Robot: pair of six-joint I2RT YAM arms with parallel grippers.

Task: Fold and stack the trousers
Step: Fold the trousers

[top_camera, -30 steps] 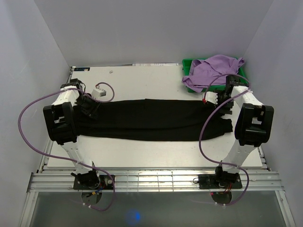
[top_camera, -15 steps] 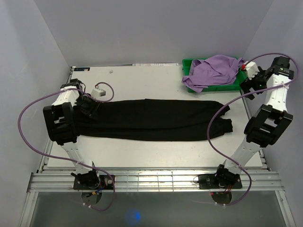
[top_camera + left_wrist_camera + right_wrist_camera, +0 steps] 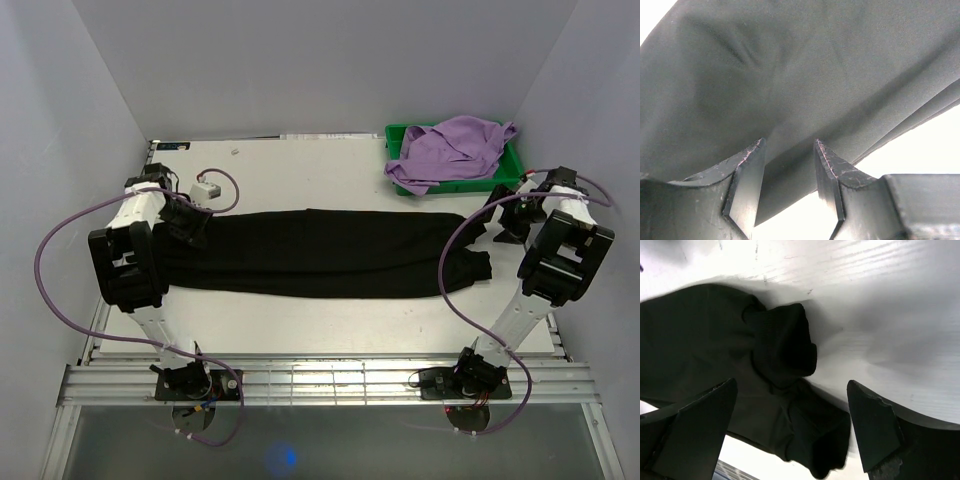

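Observation:
The black trousers [image 3: 320,252] lie stretched across the table from left to right, with their right end bunched [image 3: 470,262]. My left gripper [image 3: 192,228] is at their left end. In the left wrist view its fingers [image 3: 789,142] are about half open above the black fabric [image 3: 805,65], with a clear gap between the tips. My right gripper [image 3: 495,220] hovers just right of the bunched end, wide open and empty. In the right wrist view its jaws [image 3: 791,385] stand wide apart above the crumpled leg ends [image 3: 785,345].
A green bin [image 3: 515,165] at the back right holds a lilac garment [image 3: 450,150] that spills over its front rim. The white table [image 3: 320,170] ends close behind both arms. Purple cables loop beside each arm.
The right gripper left the trousers' right end, swung up toward the bin, and has come back down beside that end, open. The left gripper has barely shifted.

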